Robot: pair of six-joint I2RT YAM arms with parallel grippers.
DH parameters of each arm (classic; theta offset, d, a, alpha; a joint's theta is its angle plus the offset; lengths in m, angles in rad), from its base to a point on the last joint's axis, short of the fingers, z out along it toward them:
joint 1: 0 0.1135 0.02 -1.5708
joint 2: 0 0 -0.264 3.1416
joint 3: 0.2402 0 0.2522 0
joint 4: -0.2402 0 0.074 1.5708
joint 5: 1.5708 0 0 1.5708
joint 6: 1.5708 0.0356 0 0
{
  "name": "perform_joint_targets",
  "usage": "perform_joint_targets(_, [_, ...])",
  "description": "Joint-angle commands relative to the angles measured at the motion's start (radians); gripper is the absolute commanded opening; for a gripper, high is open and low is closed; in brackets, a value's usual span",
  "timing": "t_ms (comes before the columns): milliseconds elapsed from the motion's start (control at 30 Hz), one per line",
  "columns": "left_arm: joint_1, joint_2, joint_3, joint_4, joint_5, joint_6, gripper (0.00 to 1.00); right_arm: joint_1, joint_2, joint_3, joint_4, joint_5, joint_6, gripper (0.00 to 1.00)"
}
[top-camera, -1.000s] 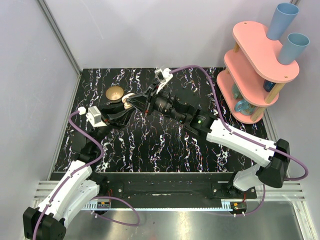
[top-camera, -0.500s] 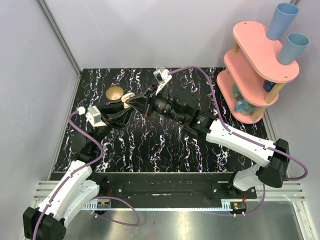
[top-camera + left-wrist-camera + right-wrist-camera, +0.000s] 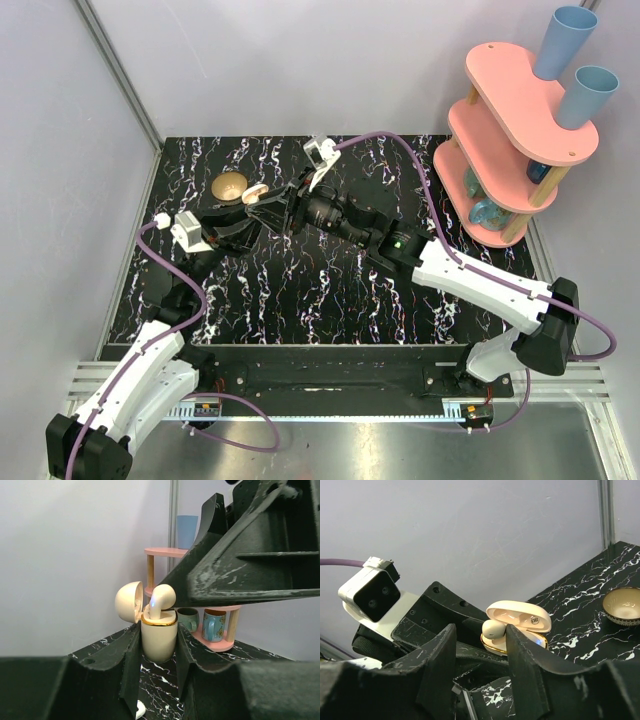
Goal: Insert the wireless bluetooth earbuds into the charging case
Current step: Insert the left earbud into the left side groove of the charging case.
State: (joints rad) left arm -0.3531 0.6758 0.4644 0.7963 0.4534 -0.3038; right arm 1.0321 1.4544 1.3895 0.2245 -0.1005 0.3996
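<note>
Bright, even, diffuse light fills every view, and shadows are faint and soft-edged. The overhead view is sharp throughout, with a dull sheen on the black worktop (image 3: pixel 330 290). In the wrist views the left tool (image 3: pixel 157 650) and right tool (image 3: pixel 480 630) loom dark and slightly blurred up close, while the charging case (image 3: pixel 159 641) stays crisp, its gold rim glinting.

- You look down on a black table (image 3: pixel 330 300) with white marble lines.
- Plain grey walls (image 3: pixel 300 60) stand around it.
- A silver post (image 3: pixel 120 78) runs up the left corner.
- A pink shelf (image 3: pixel 510 95) at the far right holds blue cups (image 3: pixel 563 40) and mugs (image 3: pixel 487 212).
</note>
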Motion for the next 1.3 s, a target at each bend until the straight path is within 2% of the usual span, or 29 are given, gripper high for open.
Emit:
perform_joint_targets(0, [-0.004, -0.021, 0.010, 0.080, -0.005, 0.003, 0.00, 0.005, -0.006, 0.060, 0.003, -0.021, -0.027, 0.53])
perform_joint_targets(267, [-0.003, -0.035, 0.003, 0.063, -0.010, 0.009, 0.00, 0.006, -0.006, 0.065, 0.039, -0.039, -0.028, 0.62])
perform_joint_targets(933, [-0.003, -0.024, -0.001, 0.066, -0.019, 0.012, 0.00, 0.005, -0.043, 0.054, 0.075, -0.025, -0.058, 0.65])
perform_joint_targets(1267, [-0.003, -0.013, -0.001, 0.017, -0.018, 0.019, 0.00, 0.005, -0.114, 0.013, 0.064, 0.067, -0.134, 0.67])
